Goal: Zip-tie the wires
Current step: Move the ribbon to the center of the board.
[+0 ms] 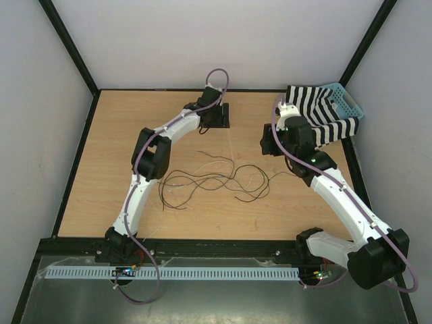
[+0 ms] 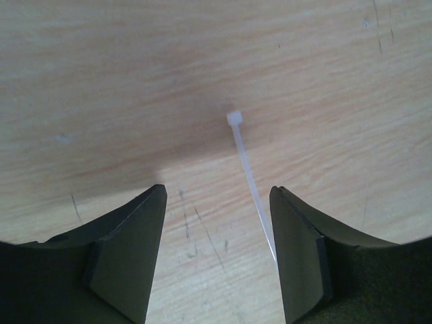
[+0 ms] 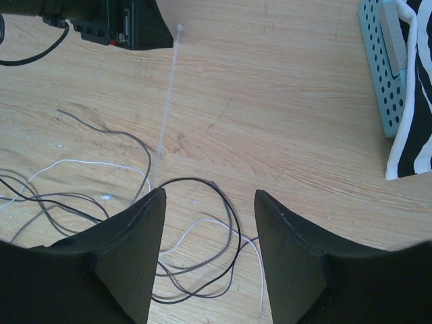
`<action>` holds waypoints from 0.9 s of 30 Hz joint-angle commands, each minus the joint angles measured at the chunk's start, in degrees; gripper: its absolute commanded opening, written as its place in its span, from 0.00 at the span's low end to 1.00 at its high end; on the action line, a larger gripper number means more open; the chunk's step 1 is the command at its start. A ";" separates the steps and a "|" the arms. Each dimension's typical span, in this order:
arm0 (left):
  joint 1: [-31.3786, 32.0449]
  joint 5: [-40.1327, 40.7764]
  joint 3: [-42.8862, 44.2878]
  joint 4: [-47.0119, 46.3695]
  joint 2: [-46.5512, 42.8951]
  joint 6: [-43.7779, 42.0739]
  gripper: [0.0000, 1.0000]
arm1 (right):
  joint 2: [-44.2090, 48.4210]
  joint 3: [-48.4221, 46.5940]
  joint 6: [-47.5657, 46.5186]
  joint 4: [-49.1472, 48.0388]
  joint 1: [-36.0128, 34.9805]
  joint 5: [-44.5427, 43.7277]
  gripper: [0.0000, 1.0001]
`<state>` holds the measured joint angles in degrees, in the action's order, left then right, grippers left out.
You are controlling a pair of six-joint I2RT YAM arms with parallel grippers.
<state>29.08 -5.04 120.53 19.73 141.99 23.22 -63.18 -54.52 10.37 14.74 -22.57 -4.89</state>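
Note:
The wires (image 1: 209, 179) lie in loose black and pale grey loops on the middle of the wooden table (image 1: 121, 155). A thin translucent zip tie (image 2: 246, 169) lies flat on the wood, its square head pointing away. My left gripper (image 2: 217, 192) is open just above it, and the strip runs close along the right finger (image 2: 297, 250) without being clamped. My right gripper (image 3: 209, 196) is open above the right end of the wires (image 3: 202, 270), holding nothing. From there the zip tie (image 3: 169, 101) stretches toward the left gripper (image 3: 128, 27).
A teal perforated basket (image 1: 347, 101) with a black-and-white striped cloth (image 1: 317, 111) stands at the back right, close behind the right gripper (image 1: 268, 140). The left gripper (image 1: 217, 120) is near the back edge. Black frame posts line the table's sides.

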 commanded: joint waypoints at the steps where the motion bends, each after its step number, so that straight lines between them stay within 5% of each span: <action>1: 1.04 6.47 3.97 0.26 2.11 -3.03 0.63 | 2.12 -0.73 -0.97 2.23 0.16 -0.94 0.65; 13: 4.40 11.75 10.31 0.65 6.88 -11.01 0.61 | 3.70 -2.04 -3.34 6.61 0.16 -4.45 0.67; 27: 5.12 7.06 10.55 1.72 7.76 -11.37 0.44 | 7.04 -3.02 -1.94 10.76 0.16 -5.42 0.67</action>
<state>34.11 4.82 130.50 20.51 148.68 11.31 -57.60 -54.94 7.75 23.09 -22.57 -8.86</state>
